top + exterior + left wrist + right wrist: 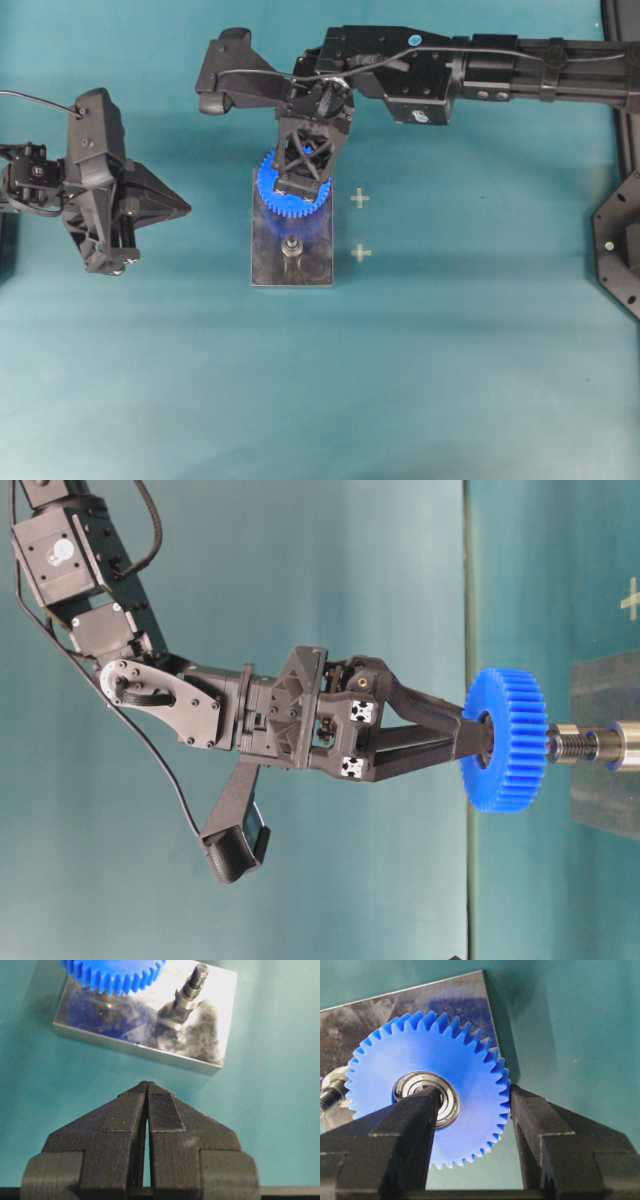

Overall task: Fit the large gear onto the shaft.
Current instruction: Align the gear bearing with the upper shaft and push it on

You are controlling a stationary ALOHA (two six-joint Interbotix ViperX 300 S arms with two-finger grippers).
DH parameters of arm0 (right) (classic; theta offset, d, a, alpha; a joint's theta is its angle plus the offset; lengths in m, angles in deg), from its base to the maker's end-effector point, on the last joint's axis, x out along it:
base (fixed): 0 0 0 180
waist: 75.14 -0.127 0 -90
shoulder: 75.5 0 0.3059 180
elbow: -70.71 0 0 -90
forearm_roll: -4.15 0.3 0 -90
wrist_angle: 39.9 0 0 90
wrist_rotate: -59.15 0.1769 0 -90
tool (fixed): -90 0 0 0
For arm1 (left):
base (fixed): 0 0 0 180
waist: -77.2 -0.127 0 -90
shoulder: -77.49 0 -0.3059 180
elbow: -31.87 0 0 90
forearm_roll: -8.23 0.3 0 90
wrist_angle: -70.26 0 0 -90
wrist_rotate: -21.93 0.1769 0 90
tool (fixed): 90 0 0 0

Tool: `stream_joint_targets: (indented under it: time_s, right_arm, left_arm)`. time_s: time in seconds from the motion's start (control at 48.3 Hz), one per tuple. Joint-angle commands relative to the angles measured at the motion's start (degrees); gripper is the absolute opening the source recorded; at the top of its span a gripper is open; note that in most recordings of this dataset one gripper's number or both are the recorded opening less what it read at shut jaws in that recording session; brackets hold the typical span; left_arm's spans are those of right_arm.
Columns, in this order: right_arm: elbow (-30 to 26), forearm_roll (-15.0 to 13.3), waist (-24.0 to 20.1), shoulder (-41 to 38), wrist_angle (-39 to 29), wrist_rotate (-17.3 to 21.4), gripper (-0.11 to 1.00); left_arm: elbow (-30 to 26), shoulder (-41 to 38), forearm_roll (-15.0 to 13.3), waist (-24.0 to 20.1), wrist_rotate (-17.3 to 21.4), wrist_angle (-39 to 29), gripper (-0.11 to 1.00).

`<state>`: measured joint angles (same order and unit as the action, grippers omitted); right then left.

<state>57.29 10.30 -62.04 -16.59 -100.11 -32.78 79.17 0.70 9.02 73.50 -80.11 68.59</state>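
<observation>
The large gear (283, 196) is bright blue with a silver bearing hub (422, 1091). My right gripper (302, 183) is shut on it, with one finger on the hub (417, 1112) and the other against the rim teeth (522, 1110). It holds the gear flat over the far end of the grey plate (315, 262), raised off it at about peg-tip height in the table-level view (505, 738). One silver peg (292, 248) stands free at the plate's near half (189, 991). The peg under the gear is hidden. My left gripper (146, 1086) is shut and empty, left of the plate (183, 208).
Two pale cross marks (359, 198) (361, 253) lie on the teal table just right of the plate. A black fixture (622, 240) stands at the right edge. The right arm (480, 70) spans the far side of the table.
</observation>
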Motion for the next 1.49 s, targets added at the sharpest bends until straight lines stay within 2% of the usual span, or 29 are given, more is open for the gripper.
stream_joint_targets:
  time_s: [0.0,0.083,0.207,0.249,0.497,0.932,1.471]
  right_arm:
    - [-1.6,0.3,0.0,1.1,0.1,-0.5,0.49]
    - [-1.6,0.3,0.0,1.1,0.1,-0.4,0.49]
    - [-1.6,0.2,0.0,1.1,0.0,-0.4,0.69]
    - [-1.6,0.4,0.0,1.1,0.0,-0.4,0.72]
    - [-1.8,0.5,-0.4,1.4,-0.1,0.1,0.71]
    - [-2.5,1.4,-3.6,-0.9,-0.5,0.1,0.71]
    - [-2.5,1.1,-3.2,-0.7,-1.7,0.4,0.70]
  left_arm:
    - [-0.6,0.3,0.2,-0.1,-0.1,0.4,0.00]
    - [-0.6,0.3,0.2,-0.1,-0.1,0.4,0.00]
    - [-0.4,0.3,0.2,0.0,-0.1,0.4,0.00]
    - [-0.4,0.4,0.2,0.0,-0.1,0.4,0.00]
    - [-0.4,0.3,0.2,-0.1,-0.1,0.4,0.00]
    - [-0.4,0.3,0.2,-0.1,-0.1,0.4,0.00]
    - [-0.5,0.3,0.2,0.0,-0.1,0.4,0.00]
